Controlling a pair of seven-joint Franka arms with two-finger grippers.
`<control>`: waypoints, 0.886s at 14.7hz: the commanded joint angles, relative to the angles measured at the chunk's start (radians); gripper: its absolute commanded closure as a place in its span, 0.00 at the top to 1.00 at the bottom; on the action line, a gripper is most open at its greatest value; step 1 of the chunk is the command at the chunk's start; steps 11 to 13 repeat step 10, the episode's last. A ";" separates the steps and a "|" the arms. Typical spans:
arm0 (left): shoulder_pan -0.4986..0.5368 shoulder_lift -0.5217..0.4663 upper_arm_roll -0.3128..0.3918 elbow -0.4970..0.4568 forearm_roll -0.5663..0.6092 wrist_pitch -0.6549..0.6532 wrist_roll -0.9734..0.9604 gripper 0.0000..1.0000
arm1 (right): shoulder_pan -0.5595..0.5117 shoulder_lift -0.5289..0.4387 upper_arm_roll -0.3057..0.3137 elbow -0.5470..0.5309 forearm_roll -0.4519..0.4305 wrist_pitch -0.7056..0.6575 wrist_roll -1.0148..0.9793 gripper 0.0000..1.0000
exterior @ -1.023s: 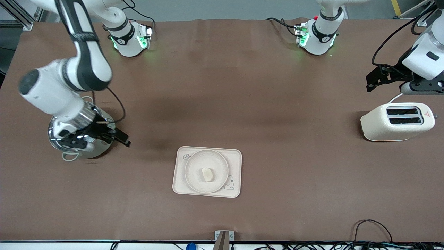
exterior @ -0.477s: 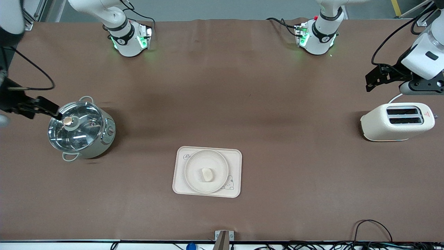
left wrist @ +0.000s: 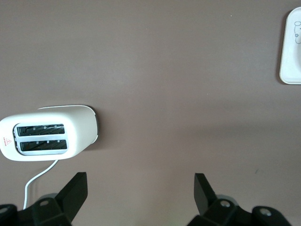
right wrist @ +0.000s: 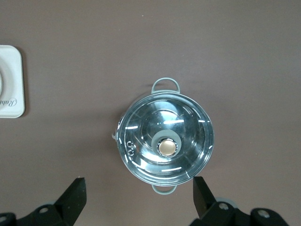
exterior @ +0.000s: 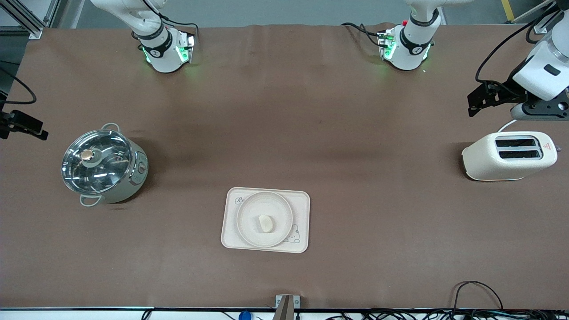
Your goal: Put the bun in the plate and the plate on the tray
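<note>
We see the right gripper withdrawn from above the pot to the table's edge at the right arm's end, fingers spread. The left gripper is still above the toaster.

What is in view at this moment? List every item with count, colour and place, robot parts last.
small pale cream half-round bun: one, cream, on the plate.
round cream-white shallow plate: one, cream-white, on the tray.
cream rectangular tray with rabbit drawing: one, cream, mid-table, near the front camera.
shiny steel pot with glass lid: one, silver, toward the right arm's end.
cream two-slot toaster: one, cream, toward the left arm's end.
brown table: one, brown.
left gripper: one, black, open, up over the table by the toaster.
right gripper: one, black, open, up beside the pot, at the table's edge.
</note>
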 commanded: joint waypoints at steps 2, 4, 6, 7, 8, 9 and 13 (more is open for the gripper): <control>0.000 -0.001 -0.015 0.045 -0.017 -0.024 0.011 1.00 | 0.010 -0.029 0.036 -0.008 -0.027 -0.018 0.016 1.00; -0.001 0.000 -0.016 0.062 -0.019 -0.055 0.011 1.00 | 0.013 -0.035 0.036 -0.008 -0.025 -0.025 0.016 1.00; 0.003 -0.001 -0.016 0.062 -0.031 -0.062 0.013 1.00 | 0.018 -0.037 0.033 -0.008 -0.025 -0.025 0.016 1.00; 0.005 -0.001 -0.015 0.063 -0.059 -0.075 0.002 1.00 | 0.018 -0.037 0.034 -0.008 -0.025 -0.024 0.016 1.00; 0.010 0.000 -0.012 0.066 -0.083 -0.081 -0.006 1.00 | 0.018 -0.038 0.036 -0.008 -0.025 -0.025 0.016 1.00; 0.011 0.000 -0.010 0.066 -0.086 -0.082 -0.009 1.00 | 0.018 -0.038 0.037 -0.008 -0.025 -0.024 0.016 1.00; 0.011 0.000 -0.007 0.066 -0.085 -0.087 -0.012 1.00 | 0.018 -0.038 0.037 -0.008 -0.025 -0.022 0.016 1.00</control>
